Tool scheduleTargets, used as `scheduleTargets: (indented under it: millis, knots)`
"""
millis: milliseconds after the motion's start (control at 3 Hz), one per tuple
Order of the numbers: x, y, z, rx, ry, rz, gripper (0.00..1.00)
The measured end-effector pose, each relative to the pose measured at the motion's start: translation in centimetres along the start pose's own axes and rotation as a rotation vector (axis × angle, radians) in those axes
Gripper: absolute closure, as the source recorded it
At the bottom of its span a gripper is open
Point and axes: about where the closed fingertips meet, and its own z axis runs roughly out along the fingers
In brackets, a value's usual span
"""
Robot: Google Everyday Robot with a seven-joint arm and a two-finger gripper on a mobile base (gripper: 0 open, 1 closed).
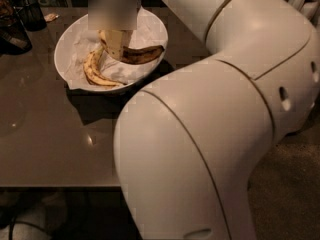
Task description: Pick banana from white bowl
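Claw hangs down inside the wide shallow white bowl, near its middle. I can only see its pale lower end; the part above that is hidden from my view. Whether the claw is spread, pressed together or pinching something, I cannot tell.

Just beside it, on its right, lies the overripe brown-blotched banana, short and curved, resting on the crumpled white paper that lines the bowl. The left end of that banana runs in behind the claw's lower end, so I cannot see whether the two touch. Its other end points toward the bowl's right rim.

On the claw's left is a longer yellow banana with dark speckles. It curves from close to the claw toward the near rim of the bowl.

The bowl sits on the grey-brown table, toward its far side. A dark mesh cup stands well apart from the bowl at the far left corner. The bulky white robot arm fills the right and lower part of my view.
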Motion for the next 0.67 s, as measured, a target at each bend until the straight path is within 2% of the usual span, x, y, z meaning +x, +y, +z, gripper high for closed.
scheduleTargets:
  millis: [333,667]
  knots:
    - [2.35,3.42,-3.53,0.06,0.016,-0.019,1.0]
    - [2.35,3.42,-3.53,0.06,0.016,-0.019,1.0]
